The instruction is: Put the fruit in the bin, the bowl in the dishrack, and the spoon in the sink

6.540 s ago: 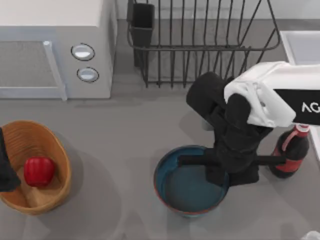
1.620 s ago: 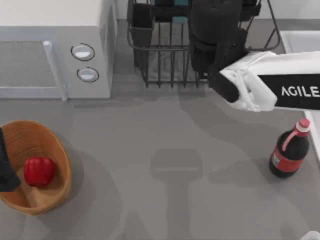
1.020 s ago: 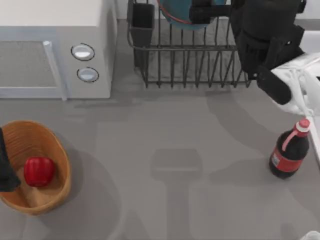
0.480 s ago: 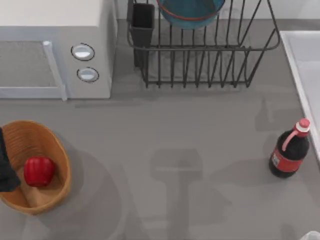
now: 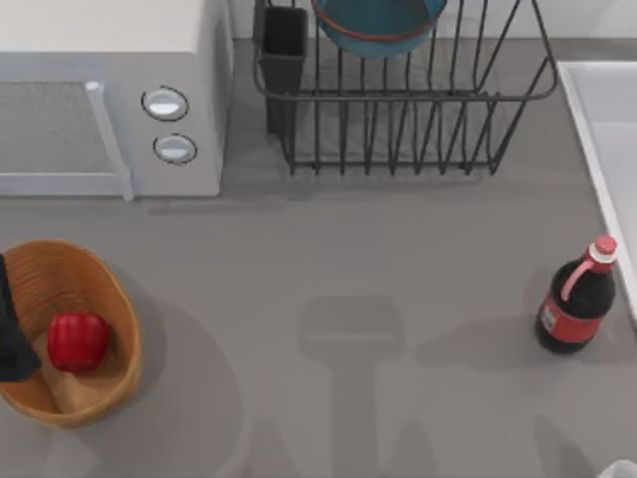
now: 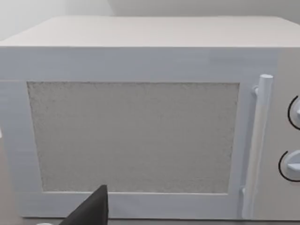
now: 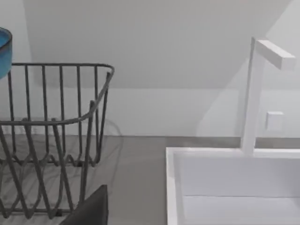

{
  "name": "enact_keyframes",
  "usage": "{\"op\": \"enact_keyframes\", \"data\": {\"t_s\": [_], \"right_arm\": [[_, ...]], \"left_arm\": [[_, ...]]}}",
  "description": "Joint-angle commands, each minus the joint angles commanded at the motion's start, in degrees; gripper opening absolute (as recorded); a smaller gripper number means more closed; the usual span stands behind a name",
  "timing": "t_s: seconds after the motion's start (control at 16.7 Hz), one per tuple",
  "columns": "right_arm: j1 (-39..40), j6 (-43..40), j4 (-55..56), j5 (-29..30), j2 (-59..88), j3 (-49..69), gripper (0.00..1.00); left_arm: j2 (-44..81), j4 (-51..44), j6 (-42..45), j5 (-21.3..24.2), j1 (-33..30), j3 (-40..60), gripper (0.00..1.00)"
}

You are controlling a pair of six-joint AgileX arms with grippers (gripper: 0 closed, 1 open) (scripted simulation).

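Observation:
The blue bowl [image 5: 378, 22] sits inside the dark wire dishrack [image 5: 398, 129] at the back of the table, free of any gripper; its edge [image 7: 3, 51] also shows in the right wrist view above the dishrack [image 7: 56, 121]. The red fruit [image 5: 78, 341] lies in the orange-tan bin [image 5: 111, 291] at the front left. The white sink [image 5: 597, 110] runs along the right edge, and its rim [image 7: 171, 187] faces the right wrist camera. A dark part of the bin shows at its left edge. The spoon is mostly out of view.
A white microwave [image 5: 109, 100] fills the back left and stands close in front of the left wrist camera [image 6: 136, 136]. A dark red-labelled bottle [image 5: 575, 304] stands at the right, near the sink. A white faucet [image 7: 255, 93] rises behind the sink.
My right arm carried the bowl from the table up into the dishrack, let it go and drew away out of the top view. The fruit and bin have not moved.

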Motion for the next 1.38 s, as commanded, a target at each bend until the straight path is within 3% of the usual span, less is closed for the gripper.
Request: {"op": "enact_keyframes", "data": {"t_s": [0.3, 0.78, 1.02, 1.38], "right_arm": [[-2.23, -0.17, -4.33, -0.92, -7.28, -3.69, 1.0], [-4.5, 1.09, -7.59, -0.82, -3.28, -0.42, 1.0], [-10.08, 3.99, -19.13, -0.82, 9.83, 9.97, 1.0], [-17.84, 8.06, -42.34, -0.82, 43.06, 26.68, 1.0]], "left_arm": [[0.0, 0.0, 0.0, 0.0, 0.0, 0.0, 1.0], [0.0, 0.0, 0.0, 0.0, 0.0, 0.0, 1.0], [0.0, 0.0, 0.0, 0.0, 0.0, 0.0, 1.0], [0.0, 0.0, 0.0, 0.0, 0.0, 0.0, 1.0]]}}
